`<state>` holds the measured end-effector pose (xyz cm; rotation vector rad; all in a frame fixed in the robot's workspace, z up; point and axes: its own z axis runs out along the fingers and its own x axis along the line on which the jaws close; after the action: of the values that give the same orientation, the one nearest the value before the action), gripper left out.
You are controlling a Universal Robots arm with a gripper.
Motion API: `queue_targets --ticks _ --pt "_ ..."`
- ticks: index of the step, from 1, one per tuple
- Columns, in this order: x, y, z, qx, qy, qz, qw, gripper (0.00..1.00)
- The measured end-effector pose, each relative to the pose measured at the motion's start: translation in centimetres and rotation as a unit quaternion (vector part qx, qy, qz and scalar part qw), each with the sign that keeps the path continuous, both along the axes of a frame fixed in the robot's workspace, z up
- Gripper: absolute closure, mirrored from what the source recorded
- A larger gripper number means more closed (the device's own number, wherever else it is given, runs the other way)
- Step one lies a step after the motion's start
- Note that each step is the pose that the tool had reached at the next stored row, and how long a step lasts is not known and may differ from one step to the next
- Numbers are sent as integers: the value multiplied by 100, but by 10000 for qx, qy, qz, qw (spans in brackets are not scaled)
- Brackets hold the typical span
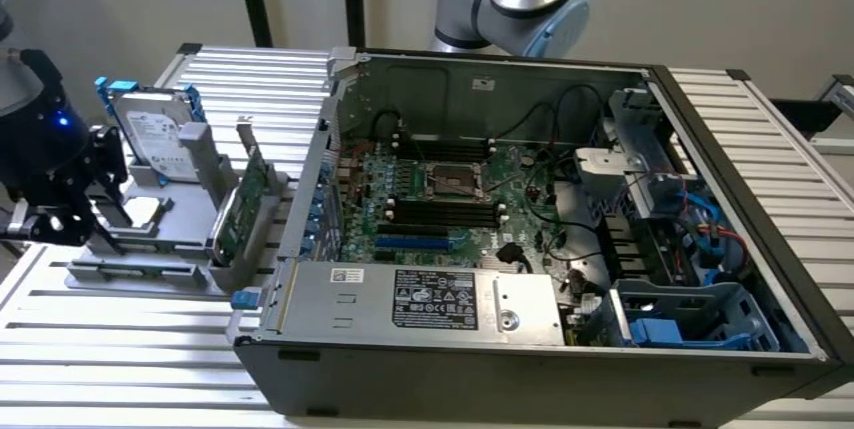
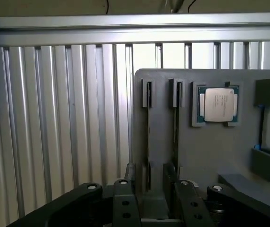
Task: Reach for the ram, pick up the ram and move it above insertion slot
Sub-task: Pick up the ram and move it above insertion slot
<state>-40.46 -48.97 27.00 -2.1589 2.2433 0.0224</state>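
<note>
My end effector [image 2: 156,210] stands part open and empty, the ram [image 2: 148,142] edge-on just ahead; I judge it light, stiff, fragile, best pinched across its faces.

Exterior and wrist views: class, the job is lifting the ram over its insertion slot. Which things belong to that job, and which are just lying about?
Job in hand:
- ram, edge-on in the grey holder
- ram slots on the motherboard
- end effector, open, near the holder

Lying about:
- hard drive
- expansion card
- processor
- power supply
</note>
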Motion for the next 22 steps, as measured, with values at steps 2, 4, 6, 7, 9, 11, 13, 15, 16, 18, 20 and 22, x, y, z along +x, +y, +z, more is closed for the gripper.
queue_targets --ticks 2,4,6,7,9,11,13,15,16,18,20,22 --pt "0 0 -36 0 0 -2 10000 64" --pt "0 0 -74 1 0 -3 10000 64" --pt "0 0 -108 0 0 -4 10000 64" --pt "0 0 -127 -1 1 -5 10000 64" --pt "0 0 -164 0 0 -5 10000 64" --pt "0 0 -200 1 0 -6 10000 64" --pt "0 0 -236 0 0 -7 10000 64" --pt "0 0 -274 0 0 -8 10000 64" --pt "0 0 -291 0 0 -8 10000 64" --pt "0 0 -328 0 0 -8 10000 64" --pt "0 0 -364 0 0 -9 10000 64" --pt "0 0 -400 0 1 -9 10000 64"
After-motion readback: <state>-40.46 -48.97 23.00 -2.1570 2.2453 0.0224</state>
